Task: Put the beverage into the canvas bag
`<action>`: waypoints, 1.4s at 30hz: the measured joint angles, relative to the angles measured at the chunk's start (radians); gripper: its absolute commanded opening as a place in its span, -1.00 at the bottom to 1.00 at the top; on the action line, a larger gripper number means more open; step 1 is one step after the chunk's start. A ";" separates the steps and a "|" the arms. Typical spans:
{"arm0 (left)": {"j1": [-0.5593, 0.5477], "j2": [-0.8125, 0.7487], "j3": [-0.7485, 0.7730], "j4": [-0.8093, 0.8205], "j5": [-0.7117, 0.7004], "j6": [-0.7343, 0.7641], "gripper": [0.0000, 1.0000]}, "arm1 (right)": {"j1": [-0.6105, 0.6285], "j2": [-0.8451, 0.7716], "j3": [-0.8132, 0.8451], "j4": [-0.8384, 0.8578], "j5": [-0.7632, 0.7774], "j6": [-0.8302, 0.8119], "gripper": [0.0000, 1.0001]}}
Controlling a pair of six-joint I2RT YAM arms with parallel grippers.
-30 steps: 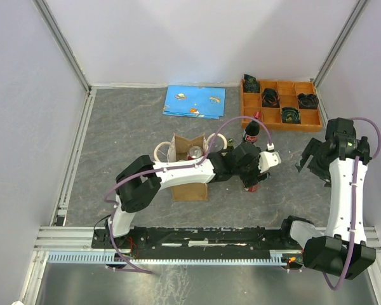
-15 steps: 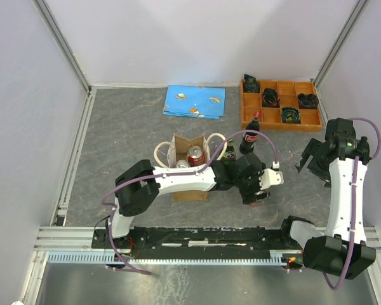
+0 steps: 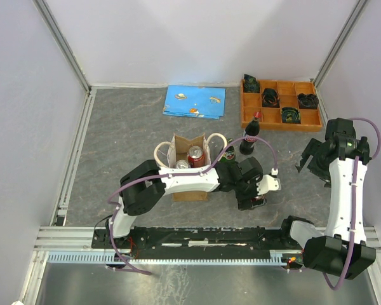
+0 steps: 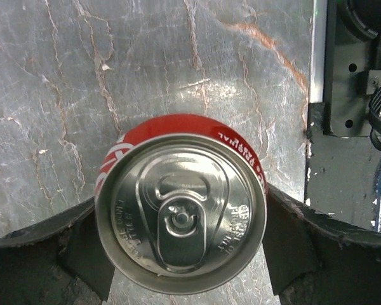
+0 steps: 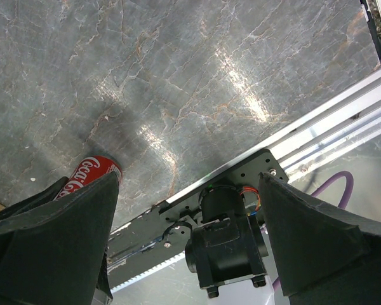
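Two dark fingers [image 4: 82, 254] of the left gripper [image 3: 255, 198] lie against opposite sides of the red aluminium cola can [image 4: 181, 213], apparently pinching it. The can stands upright on the grey marbled worktop [image 3: 127, 140], its pull-tab top facing the wrist camera. The beige boxy canvas bag with rope handles [image 3: 189, 194] sits nearby to the robot's left and slightly farther back, so the carry likely calls for a lift, then a leftward swing. Well apart, the right gripper [image 5: 189, 181] hangs spread and empty.
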 measured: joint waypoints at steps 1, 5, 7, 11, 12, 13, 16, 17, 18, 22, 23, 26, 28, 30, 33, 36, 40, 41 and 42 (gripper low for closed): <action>0.000 0.000 0.008 -0.005 0.000 0.000 0.75 | 0.000 0.000 0.000 0.000 0.000 0.000 0.98; 0.000 0.000 0.050 -0.014 0.000 -0.001 0.78 | 0.000 0.000 0.000 0.000 0.000 0.000 0.98; 0.000 0.000 0.065 -0.011 0.000 -0.002 0.79 | 0.000 0.000 0.000 0.000 0.000 0.000 0.98; 0.000 0.000 0.073 -0.011 0.000 -0.004 0.77 | 0.000 0.000 0.000 0.000 -0.001 0.000 0.98; 0.000 0.000 0.073 -0.011 -0.001 -0.004 0.73 | 0.000 0.000 0.000 0.000 -0.002 0.000 0.98; 0.000 0.000 0.073 -0.011 -0.001 -0.004 0.64 | 0.000 0.000 0.000 0.000 -0.004 0.000 0.98; 0.000 0.000 0.073 -0.011 -0.002 -0.005 0.13 | 0.000 -0.001 0.000 0.000 -0.005 0.000 0.98; 0.000 0.000 0.073 -0.011 0.000 -0.009 -0.11 | 0.000 -0.001 0.000 0.000 -0.005 0.000 0.98; -0.001 0.000 0.073 -0.011 -0.002 -0.012 -0.34 | 0.000 -0.002 0.000 0.000 -0.006 0.000 0.98; -0.001 0.000 0.073 -0.008 -0.002 -0.020 -0.94 | 0.000 -0.007 0.000 -0.001 -0.007 0.000 0.98; -0.001 0.000 0.073 -0.008 -0.002 -0.021 -0.95 | 0.000 -0.008 0.000 -0.001 -0.007 0.000 0.98; -0.001 0.000 0.073 -0.008 -0.002 -0.023 -0.95 | 0.000 -0.009 0.000 -0.001 -0.008 0.000 0.98; -0.001 -0.001 0.079 -0.017 -0.003 -0.024 -0.95 | 0.000 -0.009 0.000 -0.001 -0.008 0.001 0.98; 0.006 -0.003 0.104 -0.055 -0.007 -0.024 -0.95 | 0.000 -0.009 0.000 -0.001 -0.007 0.001 0.98; 0.023 -0.014 0.181 -0.109 -0.011 -0.024 -0.95 | 0.000 -0.015 -0.009 0.000 -0.007 0.001 0.98; 0.064 -0.050 0.288 -0.151 -0.010 -0.025 -0.95 | 0.000 -0.023 -0.026 -0.001 -0.007 0.002 0.98; 0.172 -0.179 0.375 -0.151 0.003 -0.043 -0.95 | 0.000 -0.024 -0.043 0.000 -0.007 0.008 0.98; 0.204 -0.226 0.375 -0.149 0.006 -0.048 -0.95 | 0.000 -0.024 -0.047 0.002 -0.007 0.009 0.98; 0.240 -0.275 0.375 -0.150 0.006 -0.055 -0.95 | 0.000 -0.024 -0.048 0.002 -0.007 0.010 0.98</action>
